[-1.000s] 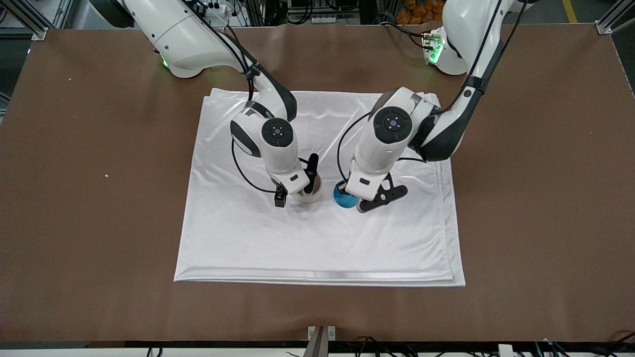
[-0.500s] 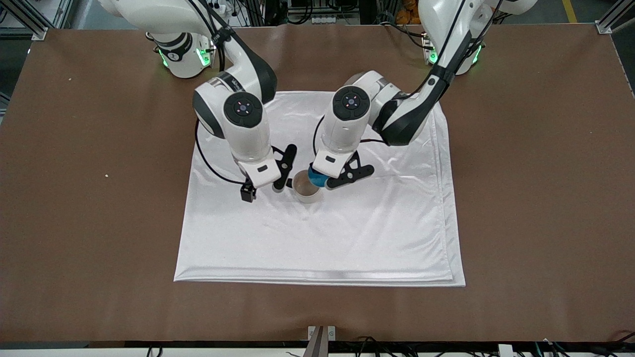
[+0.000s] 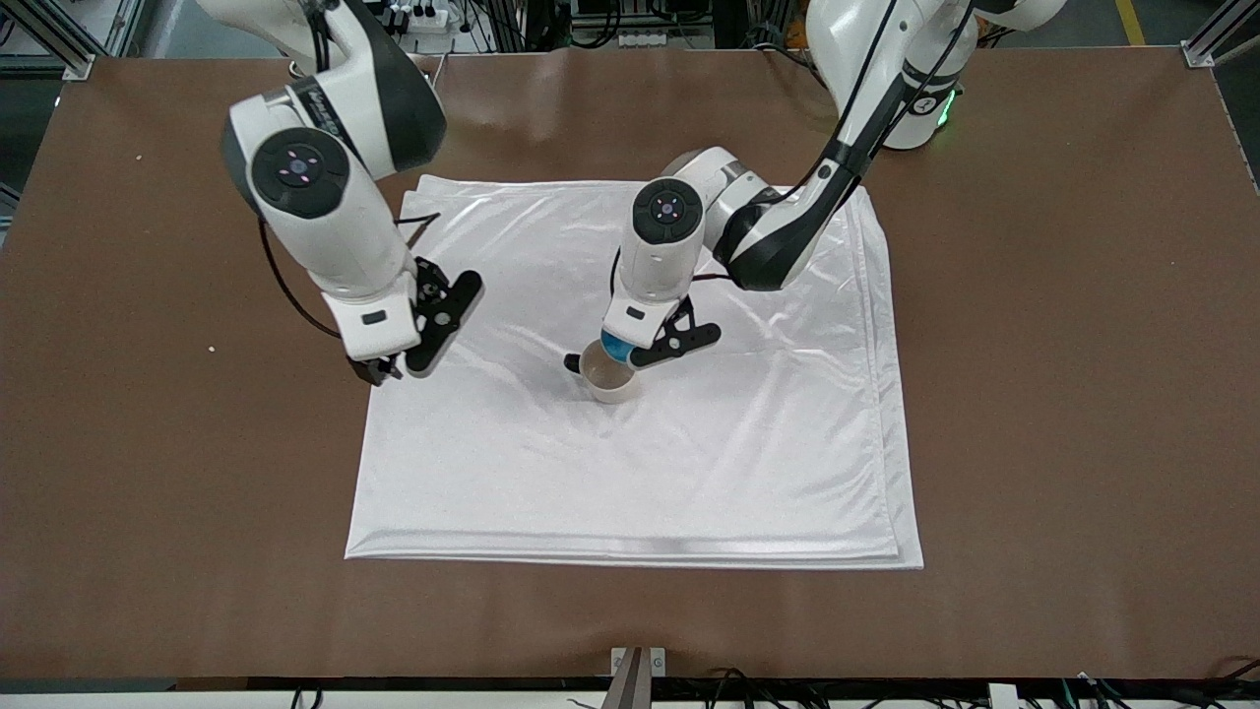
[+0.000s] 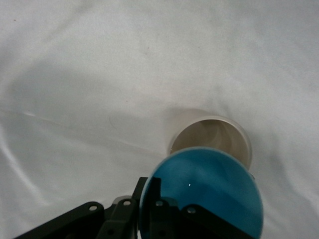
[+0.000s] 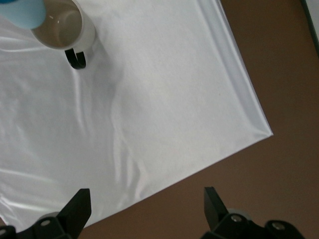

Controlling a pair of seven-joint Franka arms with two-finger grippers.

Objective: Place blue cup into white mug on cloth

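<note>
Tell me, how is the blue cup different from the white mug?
The blue cup is bright blue; the white mug is cream with a beige inside. The mug has a small black handle; the cup shows none. The cup is up in the air, gripped by the left gripper over the mug, while the mug stands on the cloth. Both are round and open-topped.

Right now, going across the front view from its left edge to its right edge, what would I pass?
Bare brown table → right gripper, open over the cloth's edge → white mug on the cloth → left gripper holding the blue cup → bare table.
</note>
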